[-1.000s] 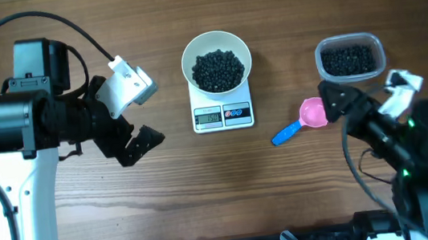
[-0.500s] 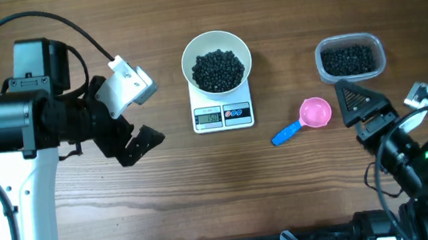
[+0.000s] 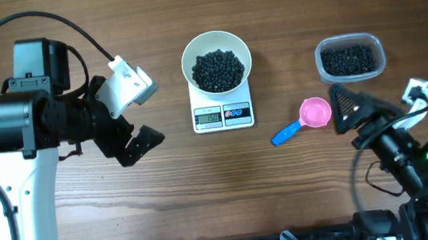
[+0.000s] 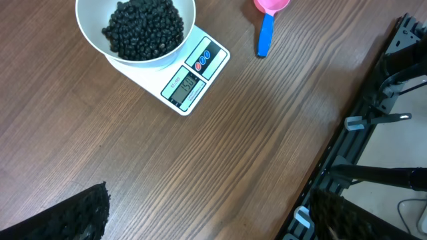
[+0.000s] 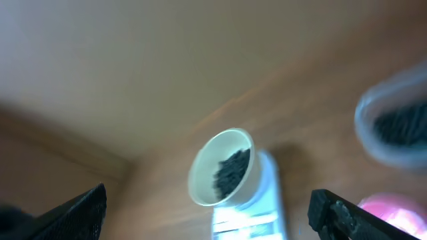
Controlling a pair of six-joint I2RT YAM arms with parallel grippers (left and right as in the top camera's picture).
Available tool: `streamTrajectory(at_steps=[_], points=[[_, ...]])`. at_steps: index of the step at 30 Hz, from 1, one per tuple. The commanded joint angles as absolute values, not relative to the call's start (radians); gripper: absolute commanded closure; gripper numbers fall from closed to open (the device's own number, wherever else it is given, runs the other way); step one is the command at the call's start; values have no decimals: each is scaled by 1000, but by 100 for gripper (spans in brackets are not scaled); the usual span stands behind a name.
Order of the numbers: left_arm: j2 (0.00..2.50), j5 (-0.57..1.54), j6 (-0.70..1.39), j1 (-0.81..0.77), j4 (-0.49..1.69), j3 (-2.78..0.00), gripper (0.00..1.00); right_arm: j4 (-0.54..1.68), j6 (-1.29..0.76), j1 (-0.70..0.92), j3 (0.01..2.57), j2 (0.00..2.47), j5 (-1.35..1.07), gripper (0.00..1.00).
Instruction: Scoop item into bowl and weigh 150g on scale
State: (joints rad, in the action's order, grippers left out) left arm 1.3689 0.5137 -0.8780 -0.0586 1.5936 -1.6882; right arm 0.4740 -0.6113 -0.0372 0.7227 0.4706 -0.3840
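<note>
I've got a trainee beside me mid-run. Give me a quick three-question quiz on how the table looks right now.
1. True or false: the bowl, holding black beads, sits on the scale.
2. Where does the pink scoop lie? A: in the bowl. B: on the table, between the scale and the clear tub. C: on the scale.
3. Fill in: the left tool and right tool both stand ____, holding nothing.

Key: 1 true; 2 B; 3 open.

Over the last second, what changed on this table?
The right arm's fingers, open and empty, rose a little and tilted. The scoop, bowl of black beads on the scale, clear tub and left arm stayed put.
</note>
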Motion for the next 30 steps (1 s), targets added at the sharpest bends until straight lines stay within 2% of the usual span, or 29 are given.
streamTrajectory(at_steps=[1, 10, 30], points=[[1360, 515, -890, -52, 1594, -1699, 0, 461, -159, 6, 732, 421, -390, 0], [1360, 515, -890, -52, 1594, -1699, 0, 464, 83, 29, 663, 238, -328, 0], [1360, 515, -890, -52, 1594, -1699, 0, 208, 78, 27, 380, 32, -326, 0]])
